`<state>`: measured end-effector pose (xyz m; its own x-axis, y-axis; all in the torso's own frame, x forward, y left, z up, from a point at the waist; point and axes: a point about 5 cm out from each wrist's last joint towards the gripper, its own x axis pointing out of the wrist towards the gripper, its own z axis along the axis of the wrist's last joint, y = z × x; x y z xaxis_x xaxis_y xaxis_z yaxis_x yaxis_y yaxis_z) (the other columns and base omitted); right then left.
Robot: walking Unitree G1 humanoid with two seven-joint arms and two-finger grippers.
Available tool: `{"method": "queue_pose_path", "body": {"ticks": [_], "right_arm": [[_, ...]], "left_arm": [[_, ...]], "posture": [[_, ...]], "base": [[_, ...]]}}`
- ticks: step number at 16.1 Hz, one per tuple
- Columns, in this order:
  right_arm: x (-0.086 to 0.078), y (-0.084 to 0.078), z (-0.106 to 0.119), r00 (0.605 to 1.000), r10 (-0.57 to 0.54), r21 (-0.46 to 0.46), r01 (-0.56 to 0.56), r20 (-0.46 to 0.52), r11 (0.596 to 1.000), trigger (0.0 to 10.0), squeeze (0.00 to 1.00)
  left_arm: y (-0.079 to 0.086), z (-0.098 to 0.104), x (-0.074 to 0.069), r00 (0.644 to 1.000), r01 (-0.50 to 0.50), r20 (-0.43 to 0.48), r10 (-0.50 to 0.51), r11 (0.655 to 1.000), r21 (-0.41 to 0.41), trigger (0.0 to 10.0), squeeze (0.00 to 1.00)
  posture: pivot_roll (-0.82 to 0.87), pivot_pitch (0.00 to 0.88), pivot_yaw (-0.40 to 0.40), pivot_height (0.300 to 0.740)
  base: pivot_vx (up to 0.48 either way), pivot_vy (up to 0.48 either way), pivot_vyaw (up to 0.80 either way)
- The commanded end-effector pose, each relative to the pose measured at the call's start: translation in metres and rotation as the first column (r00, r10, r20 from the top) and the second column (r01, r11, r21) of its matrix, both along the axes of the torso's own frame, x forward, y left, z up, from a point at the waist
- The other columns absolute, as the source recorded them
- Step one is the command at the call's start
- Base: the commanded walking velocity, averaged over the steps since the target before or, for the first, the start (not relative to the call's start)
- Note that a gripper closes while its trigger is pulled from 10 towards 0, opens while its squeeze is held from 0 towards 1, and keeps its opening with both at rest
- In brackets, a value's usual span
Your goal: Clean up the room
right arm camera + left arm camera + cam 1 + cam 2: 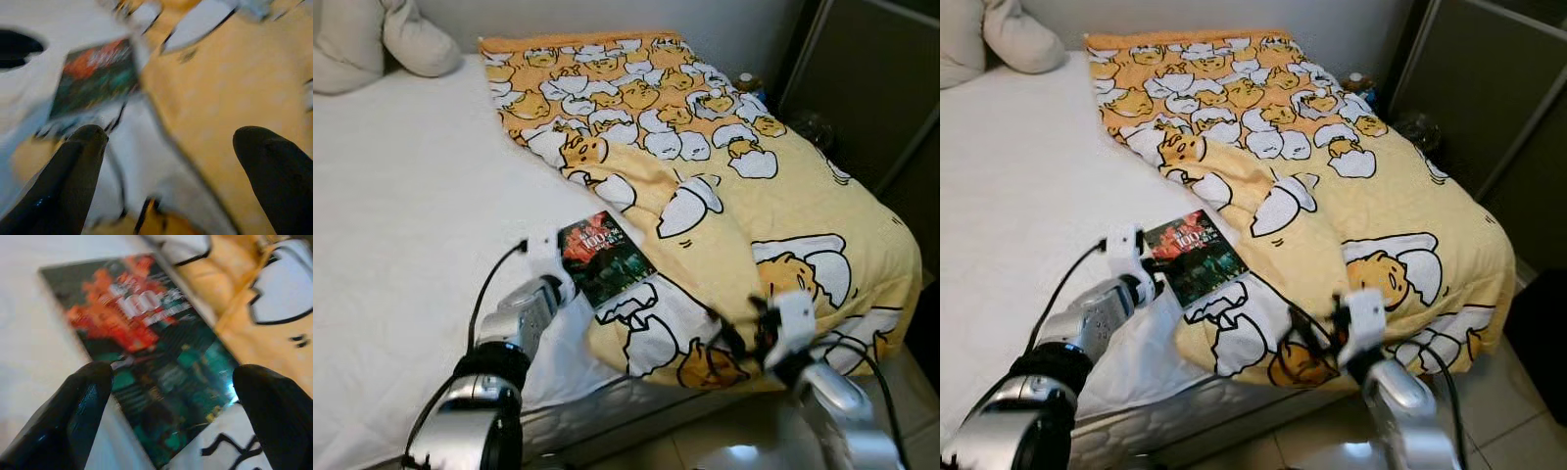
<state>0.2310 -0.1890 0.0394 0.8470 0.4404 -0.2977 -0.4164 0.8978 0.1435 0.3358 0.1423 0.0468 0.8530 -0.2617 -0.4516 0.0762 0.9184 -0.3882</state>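
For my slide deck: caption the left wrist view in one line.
Left tool open over a dark book lying on the white bed sheet beside the yellow blanket.

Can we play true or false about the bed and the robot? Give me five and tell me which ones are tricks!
1. A book lies on the white bed. True.
2. The yellow blanket is on the floor. False: it is spread over the bed.
3. The left end effector is open, right by the book. True.
4. The right end effector is shut on the blanket. False: its fingers are apart, over the blanket.
5. The blanket covers the whole book. False: no part of the book is under the blanket.
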Motion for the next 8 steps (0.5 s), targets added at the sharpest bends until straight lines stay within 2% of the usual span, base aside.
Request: {"method": "queue_pose_path", "body": {"ticks": [1, 3, 4, 6, 8], "right_arm": [[0.004, -0.001, 0.008, 0.999, 0.051, 0.005, -0.051, 0.016, 0.999, 10.0, 0.00], [0.010, 0.001, 0.018, 0.990, 0.141, 0.000, -0.141, 0.027, 0.990, 10.0, 0.00], [0.010, 0.002, 0.020, 0.987, 0.157, -0.004, -0.157, 0.032, 0.988, 10.0, 0.00], [0.014, 0.008, 0.024, 0.980, 0.193, -0.018, -0.192, 0.043, 0.981, 10.0, 0.00], [0.015, 0.014, 0.023, 0.978, 0.197, -0.037, -0.195, 0.065, 0.980, 10.0, 0.00]], "left_arm": [[0.003, 0.008, 0.009, 0.999, -0.048, 0.025, 0.048, 0.999, 0.001, 10.0, 0.00], [0.011, 0.026, 0.022, 0.993, -0.086, 0.084, 0.087, 0.996, -0.013, 10.0, 0.00], [0.013, 0.027, 0.023, 0.992, -0.089, 0.088, 0.089, 0.996, -0.005, 10.0, 0.00], [0.023, 0.016, 0.018, 0.991, -0.131, 0.036, 0.131, 0.991, -0.017, 10.0, 0.00], [0.023, 0.004, 0.011, 0.989, -0.147, -0.011, 0.147, 0.989, -0.017, 10.0, 0.00]], "posture": [[-0.05, 0.035, -0.014, 0.740], [-0.06, 0.039, -0.015, 0.740], [-0.06, 0.039, -0.015, 0.740], [-0.06, 0.046, -0.026, 0.740], [-0.06, 0.049, -0.032, 0.740]], "base": [[0.000, 0.000, 0.00], [0.000, 0.000, 0.00], [0.000, 0.000, 0.00], [0.000, 0.000, 0.00], [0.000, 0.000, 0.00]]}}
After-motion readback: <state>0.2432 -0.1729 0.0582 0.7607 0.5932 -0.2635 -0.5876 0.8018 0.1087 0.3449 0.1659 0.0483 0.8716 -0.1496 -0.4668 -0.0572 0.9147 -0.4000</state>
